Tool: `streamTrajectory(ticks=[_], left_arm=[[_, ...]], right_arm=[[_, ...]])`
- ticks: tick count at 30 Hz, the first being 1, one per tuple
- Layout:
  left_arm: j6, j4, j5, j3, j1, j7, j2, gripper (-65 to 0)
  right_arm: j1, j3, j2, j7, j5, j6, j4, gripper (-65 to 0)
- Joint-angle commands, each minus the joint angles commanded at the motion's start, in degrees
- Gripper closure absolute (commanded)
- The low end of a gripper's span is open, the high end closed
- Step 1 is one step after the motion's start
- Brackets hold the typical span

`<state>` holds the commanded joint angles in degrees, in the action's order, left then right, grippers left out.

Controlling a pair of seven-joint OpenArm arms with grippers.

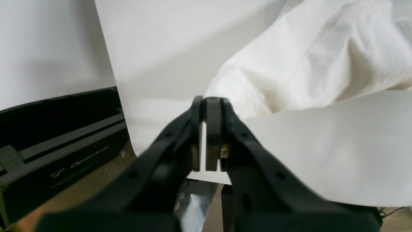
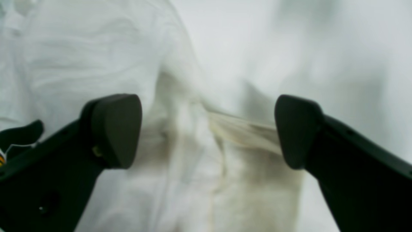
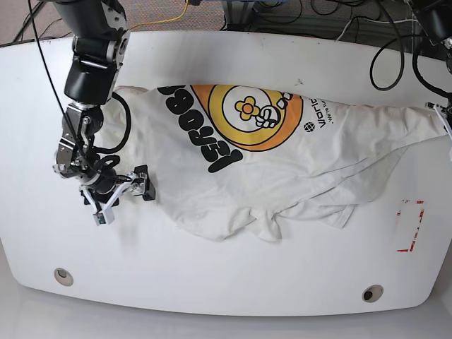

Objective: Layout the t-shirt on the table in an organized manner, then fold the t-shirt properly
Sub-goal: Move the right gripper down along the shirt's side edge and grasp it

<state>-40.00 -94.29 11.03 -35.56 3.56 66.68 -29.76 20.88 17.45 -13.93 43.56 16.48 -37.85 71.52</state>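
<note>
Base view: the t-shirt [image 3: 282,159] lies rumpled across the counter [image 3: 212,282], just beside the right pincer [image 3: 121,191], whose fingers stand apart. The left pincer [image 1: 204,103] is pressed together at the counter's edge, beside the shirt's sleeve.

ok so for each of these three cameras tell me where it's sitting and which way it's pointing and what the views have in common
Left wrist: rides the left arm, facing past the shut left gripper toward the table edge and a fold of the t-shirt.
Right wrist: rides the right arm, looking down between the open right gripper fingers onto shirt fabric.
Base: overhead, looking down on the whole table; only the right arm shows clearly.
Shared: all three show the t-shirt.
</note>
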Motion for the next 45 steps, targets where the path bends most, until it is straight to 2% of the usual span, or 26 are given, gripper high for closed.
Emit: streamTrajectory(ticks=[4, 9, 20, 27, 34, 40, 45], left_arm=[[0.0, 0.1, 0.0, 0.0, 0.0, 0.0, 0.0, -0.7], [0.0, 0.1, 0.0, 0.0, 0.0, 0.0, 0.0, -0.7], [0.0, 0.1, 0.0, 0.0, -0.1, 0.0, 0.0, -0.7], [0.0, 0.1, 0.0, 0.0, -0.1, 0.0, 0.0, -0.7], [0.0, 0.1, 0.0, 0.0, -0.1, 0.0, 0.0, -0.7], [0.0, 0.1, 0.0, 0.0, -0.1, 0.0, 0.0, -0.7], [0.0, 0.1, 0.0, 0.0, -0.1, 0.0, 0.0, -0.7]], right_arm=[[-2.0, -0.1, 0.5, 2.0, -0.3, 0.00, 5.3, -63.4], [-2.5, -0.2, 1.7, 2.3, -0.4, 0.09, 5.6, -63.4], [0.5, -0.1, 1.6, -0.2, -0.4, 0.09, -1.8, -63.4], [4.5, -0.3, 1.9, -1.2, -0.4, -0.35, -10.2, -63.4], [8.5, -0.4, 2.1, -6.4, -0.4, -0.35, -19.3, -63.4], [11.9, -0.4, 2.5, -8.3, -0.4, -0.44, -26.0, -63.4], [12.4, -0.4, 3.9, -8.6, -0.4, -0.44, -26.7, -63.4]])
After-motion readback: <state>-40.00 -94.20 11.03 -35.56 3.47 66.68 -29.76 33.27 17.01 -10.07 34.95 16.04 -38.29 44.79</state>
